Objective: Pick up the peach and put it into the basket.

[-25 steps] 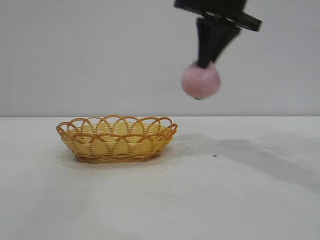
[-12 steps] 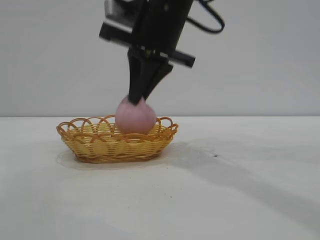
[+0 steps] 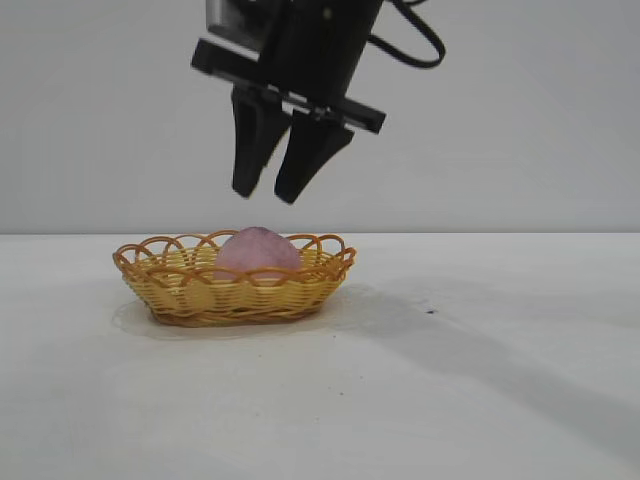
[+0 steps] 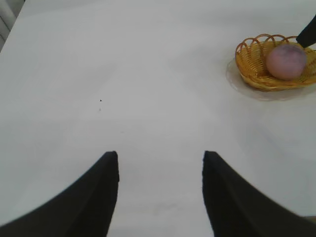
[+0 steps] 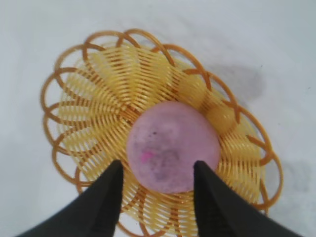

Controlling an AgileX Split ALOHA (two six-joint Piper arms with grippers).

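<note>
The pink peach [image 3: 257, 253] lies inside the yellow-tan wicker basket [image 3: 180, 285] on the white table, toward the basket's right half. It also shows in the right wrist view [image 5: 173, 145] in the basket [image 5: 98, 94], and in the left wrist view [image 4: 285, 61] in the basket [image 4: 249, 64]. My right gripper [image 3: 265, 195] hangs open and empty just above the peach, clear of it; its own view shows it [image 5: 158, 170] with the fingers apart. My left gripper [image 4: 160, 160] is open and empty over bare table, far from the basket.
The white table [image 3: 450, 400] spreads around the basket. A small dark speck [image 3: 430, 311] lies to the basket's right. A pale wall stands behind.
The right gripper carried the peach leftward and down into the basket, opened and let it go. The peach now rests in the basket.
</note>
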